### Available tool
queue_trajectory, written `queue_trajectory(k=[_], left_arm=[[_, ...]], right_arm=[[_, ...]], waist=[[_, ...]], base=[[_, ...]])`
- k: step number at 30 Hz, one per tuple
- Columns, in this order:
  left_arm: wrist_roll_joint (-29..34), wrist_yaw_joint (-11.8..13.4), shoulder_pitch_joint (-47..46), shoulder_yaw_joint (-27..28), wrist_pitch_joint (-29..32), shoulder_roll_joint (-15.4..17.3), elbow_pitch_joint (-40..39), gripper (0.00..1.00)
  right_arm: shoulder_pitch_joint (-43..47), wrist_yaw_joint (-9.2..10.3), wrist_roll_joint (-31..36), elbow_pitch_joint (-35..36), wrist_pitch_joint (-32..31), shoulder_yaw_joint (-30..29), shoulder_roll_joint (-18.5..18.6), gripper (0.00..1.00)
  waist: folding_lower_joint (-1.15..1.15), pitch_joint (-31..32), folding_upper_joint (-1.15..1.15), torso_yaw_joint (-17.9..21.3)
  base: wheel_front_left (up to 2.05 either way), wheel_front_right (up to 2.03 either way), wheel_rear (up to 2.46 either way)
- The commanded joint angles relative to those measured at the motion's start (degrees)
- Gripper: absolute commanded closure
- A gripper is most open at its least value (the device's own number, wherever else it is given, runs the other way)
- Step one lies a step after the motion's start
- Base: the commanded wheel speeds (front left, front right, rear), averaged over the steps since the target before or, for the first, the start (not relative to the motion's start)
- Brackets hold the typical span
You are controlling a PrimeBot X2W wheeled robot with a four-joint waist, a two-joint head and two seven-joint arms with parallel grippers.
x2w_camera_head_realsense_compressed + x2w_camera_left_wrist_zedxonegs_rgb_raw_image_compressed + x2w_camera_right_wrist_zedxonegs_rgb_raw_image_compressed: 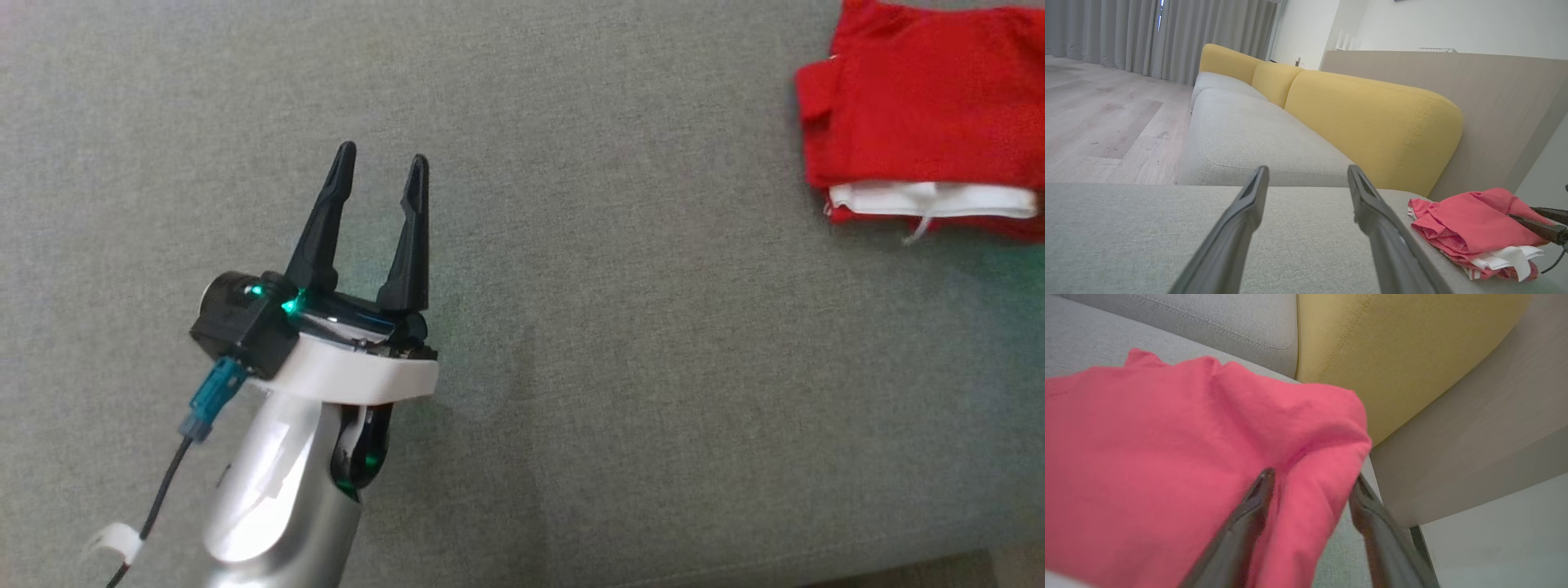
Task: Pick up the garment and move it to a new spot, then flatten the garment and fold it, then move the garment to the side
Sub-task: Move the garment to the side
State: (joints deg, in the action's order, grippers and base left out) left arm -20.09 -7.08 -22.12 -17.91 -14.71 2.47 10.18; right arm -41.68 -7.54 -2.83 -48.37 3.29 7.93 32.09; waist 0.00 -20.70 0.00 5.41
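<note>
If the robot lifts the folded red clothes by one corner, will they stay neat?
Probably floppy: the red garment is soft, wrinkly cloth, so its folds would likely fall open. It looks thin, so probably light. Its white drawstring may dangle.

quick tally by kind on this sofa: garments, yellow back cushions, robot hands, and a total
garment: 1
yellow back cushions: 3
hands: 2 (left hand, right hand)
total: 6
</note>
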Motion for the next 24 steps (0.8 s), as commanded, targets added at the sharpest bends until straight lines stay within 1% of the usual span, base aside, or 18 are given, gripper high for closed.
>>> queue_trajectory(k=[1, 6, 11, 18, 21, 24], left_arm=[[0.5, -0.2, -1.1, 2.2, -0.3, 0.4, -1.7, 0.0], [0.4, -0.3, 0.0, 3.5, -0.3, 0.4, -1.6, 0.0], [0.1, -0.3, 1.4, 5.4, -0.3, 0.4, -2.2, 0.0], [0.1, -0.1, 3.9, 9.0, -0.3, 0.4, -3.2, 0.0], [0.0, 0.0, 5.1, 10.1, -0.3, 0.4, -3.5, 0.0], [0.0, 0.1, 6.6, 10.9, -0.3, 0.4, -3.7, 0.0]], right_arm=[[0.5, 0.05, 0.3, 1.1, 0.8, -0.4, 1.0, 0.0], [0.3, 0.05, 0.6, 1.9, 2.2, -2.8, -1.1, 0.0], [0.5, 0.05, 1.1, 5.6, 3.9, -3.5, -3.5, 0.0], [2.3, 0.05, -1.4, 15.7, 4.7, -3.8, -8.4, 0.0], [4.8, 0.05, -2.8, 20.8, 4.4, -4.4, -10.9, 0.0], [8.3, 0.05, -4.1, 25.5, 4.2, -5.6, -14.2, 0.0]], waist=[[0.0, 0.6, 0.0, 0.1], [0.0, 3.2, 0.0, 0.3], [0.0, 6.4, 0.0, 0.2], [0.0, 10.8, 0.0, -0.6], [0.0, 12.4, 0.0, -1.5], [0.0, 13.9, 0.0, -2.3]], base=[[0.0, 0.0, 0.0], [0.0, 0.0, 0.0], [0.0, 0.0, 0.0], [0.0, 0.0, 0.0], [0.0, 0.0, 0.0], [0.0, 0.0, 0.0]])
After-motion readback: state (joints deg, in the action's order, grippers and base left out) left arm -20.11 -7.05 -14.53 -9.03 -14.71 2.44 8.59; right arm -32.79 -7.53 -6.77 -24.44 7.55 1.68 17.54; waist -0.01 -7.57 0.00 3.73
